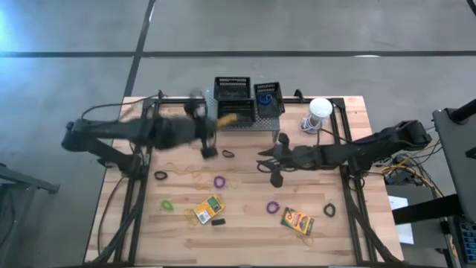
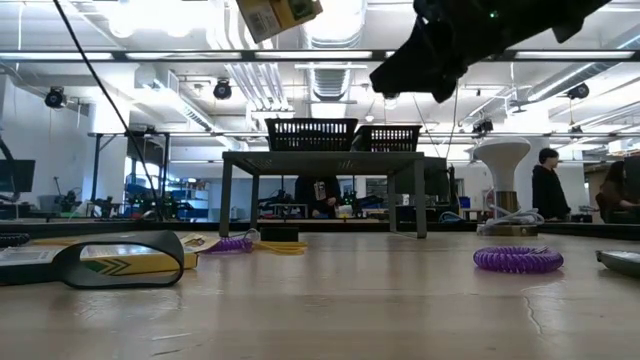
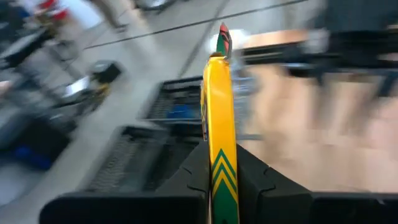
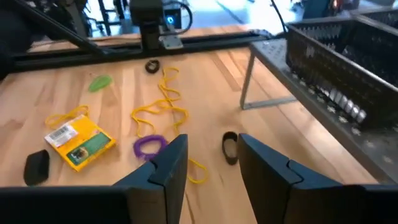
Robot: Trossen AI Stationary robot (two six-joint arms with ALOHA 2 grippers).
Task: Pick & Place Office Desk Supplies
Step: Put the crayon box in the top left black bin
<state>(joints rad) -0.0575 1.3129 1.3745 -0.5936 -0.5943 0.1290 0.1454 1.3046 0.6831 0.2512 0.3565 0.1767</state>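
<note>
My left gripper (image 1: 212, 128) is shut on a yellow-orange crayon box (image 1: 227, 119), high above the table by the grey shelf's near edge (image 1: 249, 125). Black lattice baskets (image 1: 233, 89) (image 1: 268, 95) stand on that shelf; one holds a blue band (image 1: 266, 97). My right gripper (image 4: 211, 168) is open and empty, hovering at mid-table to the right of a black band (image 4: 229, 148). Two more crayon boxes (image 1: 208, 208) (image 1: 297, 221) lie flat near the near edge, with a tiny black block (image 1: 218, 221). Purple (image 1: 220, 181), green (image 1: 167, 203), yellow (image 1: 197, 177) and black (image 1: 329, 210) bands are scattered about. My left gripper pinches the crayon box between its two fingers (image 3: 186, 180), which press on its broad faces at the near end (image 3: 222, 186). The fingers come from the table's left. The box sticks out ahead of them, edge-on, lifted clear and tilted (image 2: 280, 12).
A white round object with a coiled cord (image 1: 320, 110) stands right of the shelf. The shelf stands on thin legs (image 4: 247, 78), with open space under it. Dark frame rails (image 1: 134, 193) run along both table sides. People show in the room beyond the table (image 2: 548, 190).
</note>
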